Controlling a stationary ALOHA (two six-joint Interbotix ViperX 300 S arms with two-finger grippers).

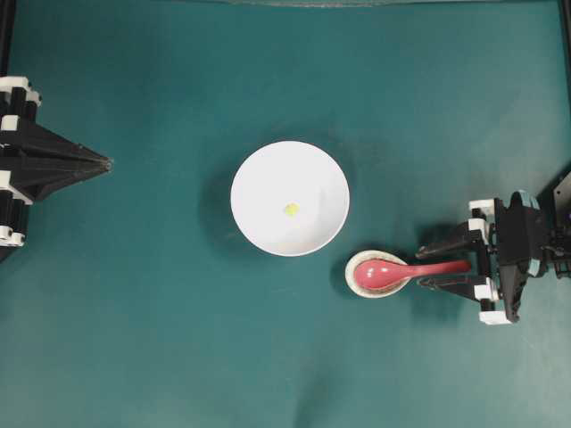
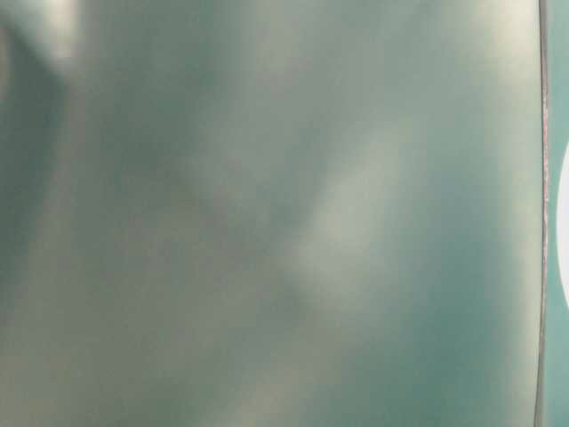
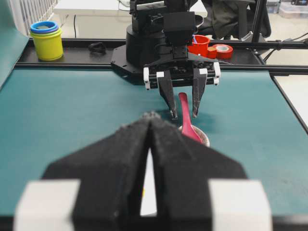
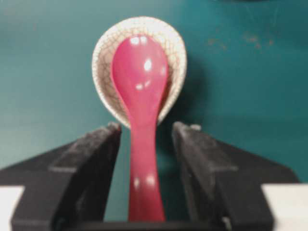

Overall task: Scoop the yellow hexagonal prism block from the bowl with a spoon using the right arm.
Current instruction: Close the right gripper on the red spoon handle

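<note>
While the right pincer [image 1: 443,265] straddles the handle of the pinkish-red soup spoon [image 1: 399,272] with both fingers spread wide and gripping nothing, the handle's long axis runs straight back between them, its oval head resting in a small speckled dish [image 4: 139,67] on the teal worktop [image 1: 134,339]. Beyond the dish, up and to the left in the overhead view, the yellow hexagonal block [image 1: 291,209] sits near the middle of the white bowl [image 1: 259,169]. Far across, the left pincer [image 1: 105,163] is closed and holds nothing.
</note>
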